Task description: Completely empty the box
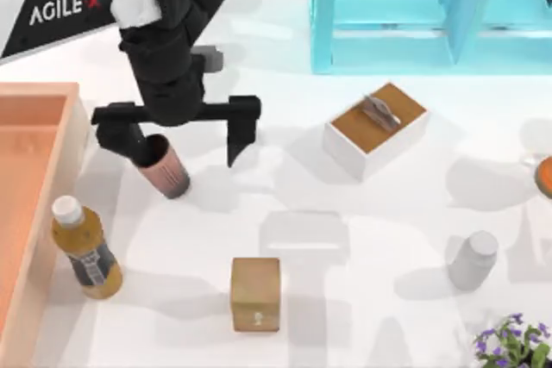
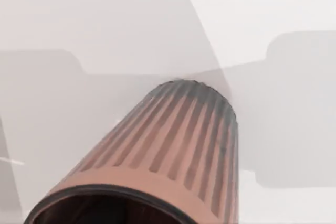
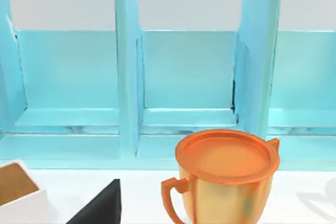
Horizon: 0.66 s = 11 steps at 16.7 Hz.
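The box sits at the bench's left edge, cut off there, so I see only part of its salmon floor and pale thick wall; that part holds nothing. My left fingers hang just right of the box, spread wide apart and gripping nothing; one finger points down clear of everything, the other stands at the rim of a ribbed pink cup, which tilts on the bench outside the box; from my left wrist the cup shows its dark mouth, the inside too dim to read. A tea bottle with a white cap stands against the box's outer wall near the front left corner. A small brown cube rests near the front edge at the middle; a white box with a brown top and grey handle lies right of centre, in front of a turquoise shelf at the back edge. A grey-white jar stands toward the front right, beside purple flowers cut by the corner. My right wrist looks at an orange-lidded mug before the shelf; whether my right fingers are open, I cannot tell.
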Available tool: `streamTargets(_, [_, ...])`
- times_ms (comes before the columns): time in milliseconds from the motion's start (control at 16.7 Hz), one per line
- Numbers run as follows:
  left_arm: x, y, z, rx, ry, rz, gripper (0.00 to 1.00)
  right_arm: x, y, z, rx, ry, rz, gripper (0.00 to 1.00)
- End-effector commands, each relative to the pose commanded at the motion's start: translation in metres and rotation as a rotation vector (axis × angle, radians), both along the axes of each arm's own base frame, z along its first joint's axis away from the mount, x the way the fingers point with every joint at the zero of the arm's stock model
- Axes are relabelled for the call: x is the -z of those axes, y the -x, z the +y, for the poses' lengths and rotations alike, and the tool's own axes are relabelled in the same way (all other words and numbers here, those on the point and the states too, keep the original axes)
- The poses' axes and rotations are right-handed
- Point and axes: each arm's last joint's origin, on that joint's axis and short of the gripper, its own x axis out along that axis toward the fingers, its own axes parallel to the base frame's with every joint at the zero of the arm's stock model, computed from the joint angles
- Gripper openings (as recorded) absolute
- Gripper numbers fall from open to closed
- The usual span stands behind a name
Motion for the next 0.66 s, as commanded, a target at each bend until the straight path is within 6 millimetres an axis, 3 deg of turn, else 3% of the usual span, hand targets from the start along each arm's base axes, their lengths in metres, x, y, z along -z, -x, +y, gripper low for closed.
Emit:
streamTargets(480, [-0.082, -0.002, 0.001, -0.010, -0.010, 0.012, 1.00, 0.000, 0.000, 0.000, 0.000, 0.000, 0.000, 1.00])
streamTargets(660, [-0.097, 0.001, 0.002, -0.005, -0.002, -0.001, 1.00, 0.000, 0.000, 0.000, 0.000, 0.000, 0.000, 1.00])
